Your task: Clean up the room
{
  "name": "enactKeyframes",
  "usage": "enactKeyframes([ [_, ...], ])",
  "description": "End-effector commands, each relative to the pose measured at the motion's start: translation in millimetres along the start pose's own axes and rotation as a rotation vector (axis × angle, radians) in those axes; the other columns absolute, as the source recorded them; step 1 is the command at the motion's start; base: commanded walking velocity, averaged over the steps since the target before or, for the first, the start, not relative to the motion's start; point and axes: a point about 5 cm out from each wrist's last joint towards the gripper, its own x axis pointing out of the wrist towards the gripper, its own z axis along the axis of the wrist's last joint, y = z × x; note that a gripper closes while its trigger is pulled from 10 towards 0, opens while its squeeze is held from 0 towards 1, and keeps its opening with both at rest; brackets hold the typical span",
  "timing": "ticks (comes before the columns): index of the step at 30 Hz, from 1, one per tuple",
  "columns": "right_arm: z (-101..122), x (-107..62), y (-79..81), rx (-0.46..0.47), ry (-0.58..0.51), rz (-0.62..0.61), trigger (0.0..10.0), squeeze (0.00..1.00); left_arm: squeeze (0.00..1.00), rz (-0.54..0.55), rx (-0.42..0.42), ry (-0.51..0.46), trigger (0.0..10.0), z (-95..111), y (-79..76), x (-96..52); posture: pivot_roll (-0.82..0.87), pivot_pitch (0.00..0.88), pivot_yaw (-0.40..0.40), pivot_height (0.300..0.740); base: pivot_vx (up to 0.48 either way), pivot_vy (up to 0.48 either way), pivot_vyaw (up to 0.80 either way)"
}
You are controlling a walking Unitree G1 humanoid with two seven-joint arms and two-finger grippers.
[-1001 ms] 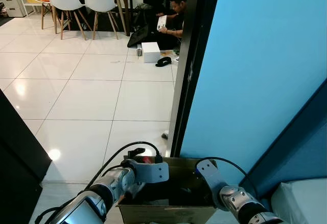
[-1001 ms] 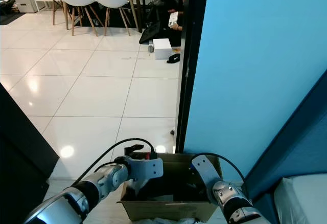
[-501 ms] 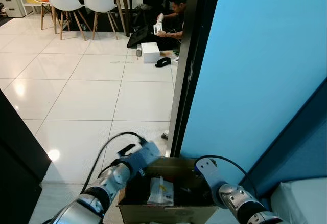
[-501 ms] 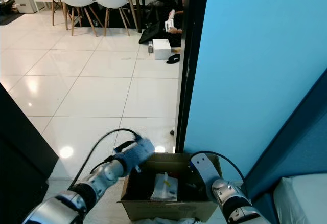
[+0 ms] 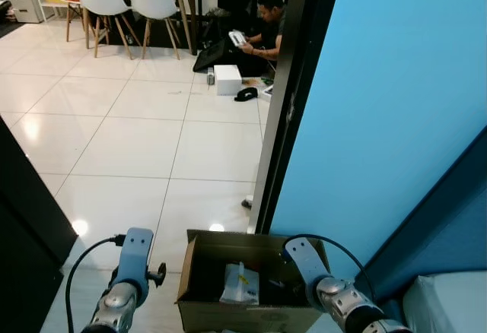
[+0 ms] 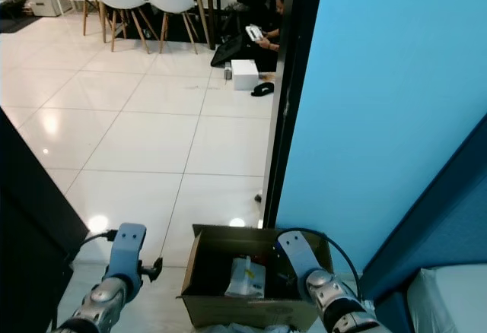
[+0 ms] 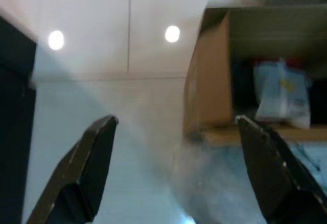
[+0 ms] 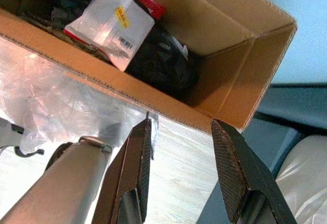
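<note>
So the cardboard box (image 5: 251, 291) sits at the bottom centre of the head view, on the floor right by the blue wall (image 5: 380, 120), top open, probably so stuff can just be dropped in. A white packet (image 5: 241, 285) lies inside on dark junk. Left pincer (image 7: 176, 175) is spread wide and empty, off to the box's left over the tiles. Right pincer (image 8: 179, 168) is open too, hovering near the box's right corner. A person (image 5: 262, 33) sits on the floor, upper centre.

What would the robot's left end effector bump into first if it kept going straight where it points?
Probably the white tile floor beside the cardboard box. The left end effector is open and aims just past the box's side wall, though depth is hard to judge.
</note>
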Motion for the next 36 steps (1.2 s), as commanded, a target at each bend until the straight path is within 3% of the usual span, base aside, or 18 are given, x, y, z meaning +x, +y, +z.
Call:
enactKeyframes([
  [1,-14.3,0.4,3.3,0.026,0.039,-0.002,10.0,0.00,0.00,0.030,-0.048,0.071,10.0,-18.8,6.8,-5.8,0.01,0.011,-0.046,0.719,-0.405,0.000,0.00],
  [8,-22.3,0.5,5.0,0.042,0.061,-0.015,10.0,0.00,0.00,0.027,-0.111,0.146,10.0,-36.0,3.9,-10.9,0.01,0.000,-0.032,0.719,-0.438,0.000,0.00],
  [18,-43.9,-0.3,12.4,0.140,0.127,-0.020,10.0,0.00,0.00,-0.013,-0.083,0.261,10.0,-57.2,-9.8,-17.4,0.01,0.000,-0.017,0.719,-0.480,0.000,0.00],
  [27,-51.5,-0.8,15.9,0.158,0.151,-0.024,10.0,0.00,0.00,0.001,-0.091,0.291,10.0,-64.2,-7.5,-20.6,0.01,0.000,-0.015,0.719,-0.480,0.000,0.00],
  [30,-63.4,-2.5,16.2,0.168,0.190,-0.034,10.0,0.00,0.00,0.028,-0.084,0.364,10.0,-83.2,1.2,-30.9,0.01,0.000,-0.019,0.719,-0.480,0.000,0.00],
  [36,-71.4,-3.8,17.4,0.172,0.216,-0.043,10.0,0.00,0.00,0.032,-0.074,0.412,10.0,-97.8,4.2,-39.6,0.01,0.000,-0.024,0.719,-0.480,0.000,0.00],
])
